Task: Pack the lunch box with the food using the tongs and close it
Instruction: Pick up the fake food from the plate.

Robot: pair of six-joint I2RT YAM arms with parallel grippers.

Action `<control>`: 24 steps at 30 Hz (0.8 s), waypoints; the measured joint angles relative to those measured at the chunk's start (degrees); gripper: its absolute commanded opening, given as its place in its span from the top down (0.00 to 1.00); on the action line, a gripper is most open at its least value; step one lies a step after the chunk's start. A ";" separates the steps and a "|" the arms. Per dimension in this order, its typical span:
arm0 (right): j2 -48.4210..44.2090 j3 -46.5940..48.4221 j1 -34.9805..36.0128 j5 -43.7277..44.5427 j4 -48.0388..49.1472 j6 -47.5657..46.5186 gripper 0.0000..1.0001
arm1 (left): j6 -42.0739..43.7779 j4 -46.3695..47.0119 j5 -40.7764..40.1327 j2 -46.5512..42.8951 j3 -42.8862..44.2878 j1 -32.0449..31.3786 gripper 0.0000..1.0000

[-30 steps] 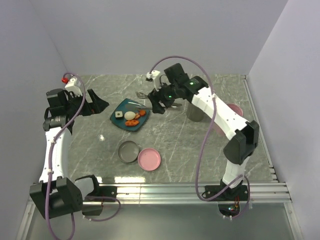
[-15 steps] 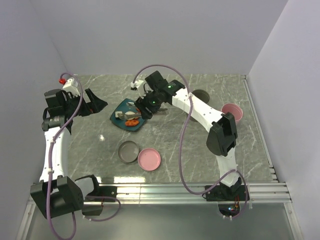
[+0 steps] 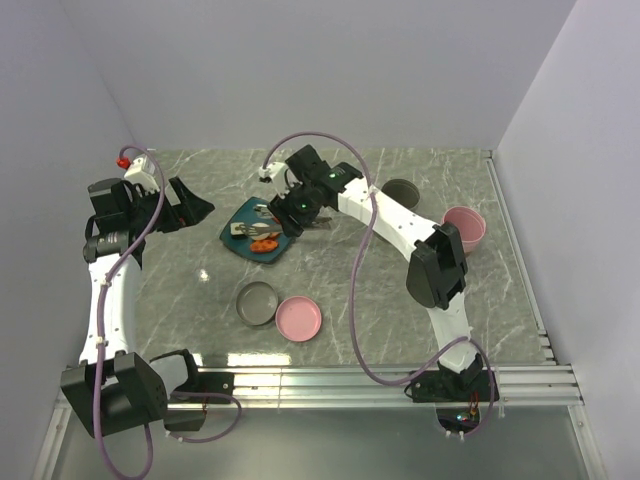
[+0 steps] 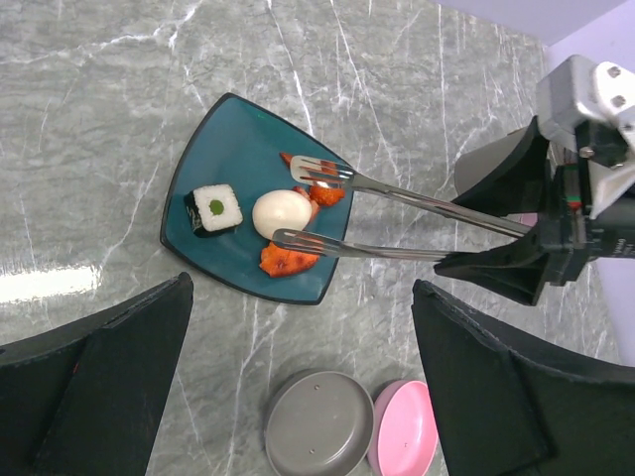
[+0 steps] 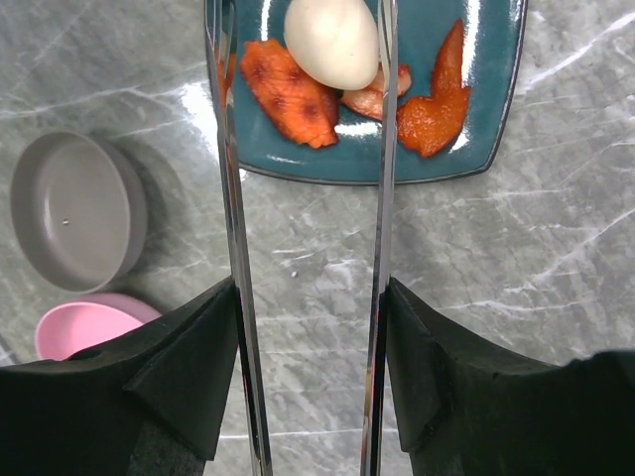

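Observation:
My right gripper (image 5: 310, 347) is shut on the silver tongs (image 5: 382, 198), its fingers pressing the two arms from outside. The tongs reach over the teal plate (image 4: 233, 139), and their tips straddle the white ball (image 4: 279, 212). Orange-red chunks (image 4: 288, 260) lie beside the ball, and a dark-and-white piece (image 4: 214, 207) sits to its left. In the top view the right gripper (image 3: 300, 205) hovers at the plate's right edge. My left gripper (image 4: 298, 397) is open and holds nothing, well left of the plate (image 3: 240, 218). A grey round box part (image 3: 258, 302) and a pink one (image 3: 298, 317) lie nearer the front.
A second grey round piece (image 3: 402, 190) and a second pink one (image 3: 464, 225) stand at the back right, behind my right arm. A metal rail (image 3: 380, 378) runs along the near table edge. Grey walls close in the table on three sides.
My right arm has come down and a little left with the tongs, closer to the plate. The tongs' arms have come closer together around the white ball. The left arm has stayed put.

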 measured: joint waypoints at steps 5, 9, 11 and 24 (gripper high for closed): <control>1.44 -0.33 0.00 0.74 0.70 -0.39 0.37 | 0.00 0.04 0.00 0.00 0.00 0.02 0.02; 2.51 -1.16 0.00 1.11 1.27 -0.61 0.37 | 0.00 0.04 0.00 0.00 0.00 0.04 0.02; 2.80 -1.55 0.00 1.31 1.51 -0.81 0.37 | -0.02 0.22 0.00 0.00 -0.09 0.04 0.02; 3.32 -1.90 0.00 2.12 2.62 -0.87 0.41 | -0.02 1.27 0.00 0.00 -0.26 0.04 0.03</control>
